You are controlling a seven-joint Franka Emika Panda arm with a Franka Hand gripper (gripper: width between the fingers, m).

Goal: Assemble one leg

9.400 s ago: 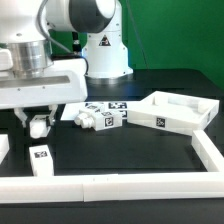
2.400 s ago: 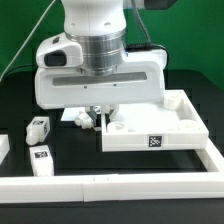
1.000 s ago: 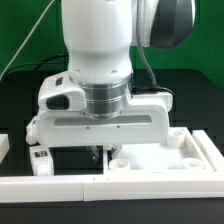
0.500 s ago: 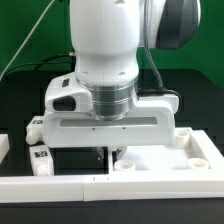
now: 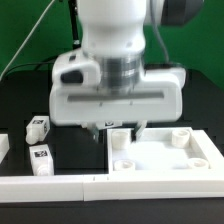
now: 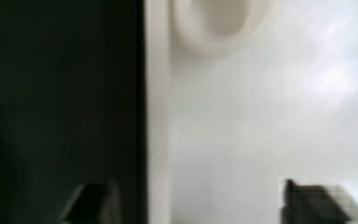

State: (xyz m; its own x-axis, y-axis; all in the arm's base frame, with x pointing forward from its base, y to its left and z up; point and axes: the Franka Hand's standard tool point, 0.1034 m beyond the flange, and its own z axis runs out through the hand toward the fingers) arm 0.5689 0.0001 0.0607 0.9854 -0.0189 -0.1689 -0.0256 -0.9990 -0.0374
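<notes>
The white square tabletop [image 5: 165,160] lies flat at the front on the exterior view's right, with corner sockets [image 5: 120,140] facing up. My gripper [image 5: 117,129] hangs just above its near-left corner, jaws wide apart and empty. In the wrist view the tabletop's edge [image 6: 265,120] runs between my fingertips [image 6: 91,200], and a socket [image 6: 220,25] shows further on; the gripper [image 6: 199,205] holds nothing. Two small white legs with tags lie on the black table at the exterior view's left, one [image 5: 38,127] behind the other [image 5: 41,160].
A white rail [image 5: 60,185] runs along the front of the black table, and the tabletop rests against it. A short white block [image 5: 4,147] sits at the far left edge. The robot's hand hides the table behind it.
The hand has lifted and shifted toward the exterior view's right since half a second ago. The tabletop stays flat against the front rail. The two legs at the left have not moved.
</notes>
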